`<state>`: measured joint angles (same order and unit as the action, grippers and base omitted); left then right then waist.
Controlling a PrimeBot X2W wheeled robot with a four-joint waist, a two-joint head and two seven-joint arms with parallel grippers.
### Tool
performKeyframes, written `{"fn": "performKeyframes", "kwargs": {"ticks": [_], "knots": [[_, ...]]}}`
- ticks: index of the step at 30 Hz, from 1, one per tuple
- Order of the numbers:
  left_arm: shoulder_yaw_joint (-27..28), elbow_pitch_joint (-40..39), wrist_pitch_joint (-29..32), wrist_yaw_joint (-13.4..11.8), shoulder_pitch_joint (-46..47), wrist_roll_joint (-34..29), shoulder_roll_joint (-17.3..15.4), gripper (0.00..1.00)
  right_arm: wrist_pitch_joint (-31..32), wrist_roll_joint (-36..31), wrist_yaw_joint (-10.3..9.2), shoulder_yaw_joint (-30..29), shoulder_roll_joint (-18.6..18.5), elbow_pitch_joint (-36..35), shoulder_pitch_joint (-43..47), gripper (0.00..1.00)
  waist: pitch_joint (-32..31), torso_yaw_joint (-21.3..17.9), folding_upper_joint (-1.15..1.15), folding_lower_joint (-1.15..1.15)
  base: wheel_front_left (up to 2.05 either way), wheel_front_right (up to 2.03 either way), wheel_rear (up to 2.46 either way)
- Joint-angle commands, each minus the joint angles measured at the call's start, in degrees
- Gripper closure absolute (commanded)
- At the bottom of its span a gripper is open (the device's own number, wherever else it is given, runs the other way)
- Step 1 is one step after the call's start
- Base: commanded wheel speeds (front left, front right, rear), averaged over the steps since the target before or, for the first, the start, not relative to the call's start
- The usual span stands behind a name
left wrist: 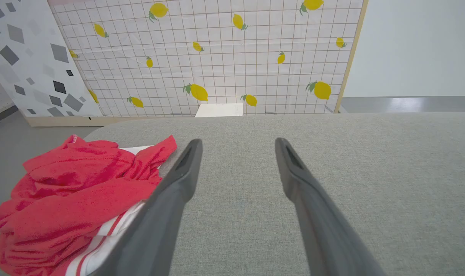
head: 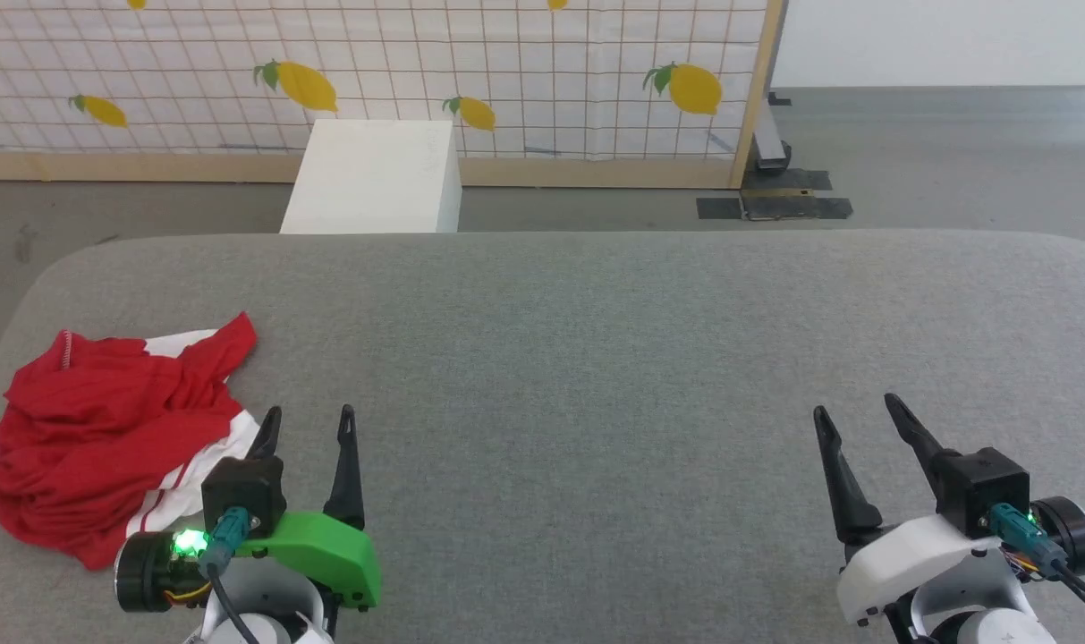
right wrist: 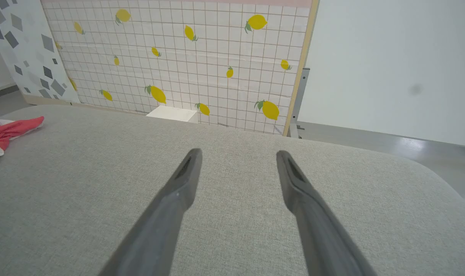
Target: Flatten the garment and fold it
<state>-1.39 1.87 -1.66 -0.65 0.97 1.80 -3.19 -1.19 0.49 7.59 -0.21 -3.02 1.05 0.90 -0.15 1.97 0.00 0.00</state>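
Observation:
The garment (head: 104,429), a bright red T-shirt with white red-striped sleeves, lies crumpled in a heap at the left end of the grey table (head: 596,340). My left gripper (head: 309,416) stands open just right of the heap, its left finger close beside a white sleeve, nothing between the fingers. The left wrist view has the garment (left wrist: 71,195) at lower left, beside my open left gripper (left wrist: 238,143). My right gripper (head: 855,404) stands open over bare table at the lower right, far from the cloth. In the right wrist view my right gripper (right wrist: 238,155) is open, the garment (right wrist: 6,132) at the far left edge.
Beyond the table's far edge stands a white box (head: 377,174) on the grey floor. Behind it rises a lemon-patterned grid screen (head: 506,72) in a wooden frame. The table's corners are rounded, and its left edge runs close to the garment.

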Motion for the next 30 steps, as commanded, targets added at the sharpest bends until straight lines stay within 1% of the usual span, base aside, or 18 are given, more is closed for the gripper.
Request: {"fn": "performKeyframes", "kwargs": {"ticks": [1,18,30], "knots": [[-0.24,0.43,-0.68,-0.56,0.65,0.57,-0.07,0.0,-0.6,0.29,-0.01,0.0,0.02,0.26,-0.5,0.0,-0.05,0.75,0.0,0.0,0.0,0.0,0.0],[0.48,0.92,-2.72,-2.45,-0.35,2.66,-0.95,0.0,-1.99,1.11,-0.03,1.07,0.04,1.69,-1.12,0.0,-0.38,7.14,0.0,0.0,0.0,0.0,0.0],[0.62,0.94,-4.12,-3.43,-1.14,3.92,-1.51,0.0,-2.99,1.48,-0.04,1.49,0.05,2.51,-1.51,0.0,-0.39,10.94,0.0,0.0,0.0,0.0,0.0]]}}
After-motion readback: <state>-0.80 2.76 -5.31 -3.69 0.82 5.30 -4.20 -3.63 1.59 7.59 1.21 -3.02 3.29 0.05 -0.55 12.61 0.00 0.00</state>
